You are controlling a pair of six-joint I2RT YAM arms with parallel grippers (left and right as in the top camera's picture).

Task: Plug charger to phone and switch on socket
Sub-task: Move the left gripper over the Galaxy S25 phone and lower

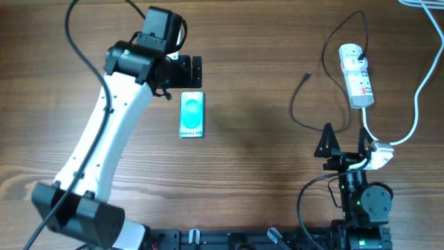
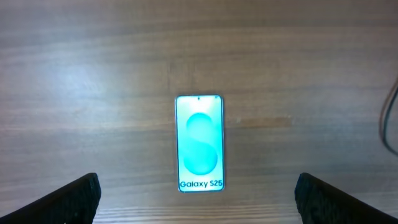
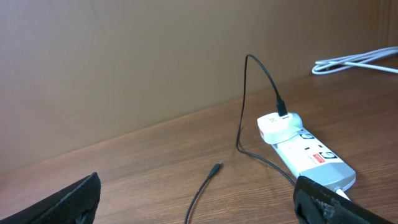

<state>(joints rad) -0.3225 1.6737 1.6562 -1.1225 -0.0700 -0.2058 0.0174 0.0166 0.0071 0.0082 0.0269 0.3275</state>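
Observation:
The phone [image 1: 192, 114] lies flat on the wooden table with its teal screen up, and in the left wrist view the phone [image 2: 199, 143] sits between and just ahead of my fingers. My left gripper [image 1: 189, 72] [image 2: 199, 202] hovers over the phone's far end, open and empty. The charger [image 1: 295, 104] is a thin black cable running from a white adapter on the socket [image 1: 356, 76]. Its loose tip [image 3: 216, 168] rests on the table. My right gripper [image 1: 345, 144] [image 3: 199, 199] stands open near the front edge, short of the tip, with the socket [image 3: 311, 155] ahead right.
A thick white cord [image 1: 416, 104] curves from the socket's near end past my right gripper and off the far right edge. The white adapter [image 3: 280, 126] sits on the socket's far outlet. Bare wood lies between the phone and the charger.

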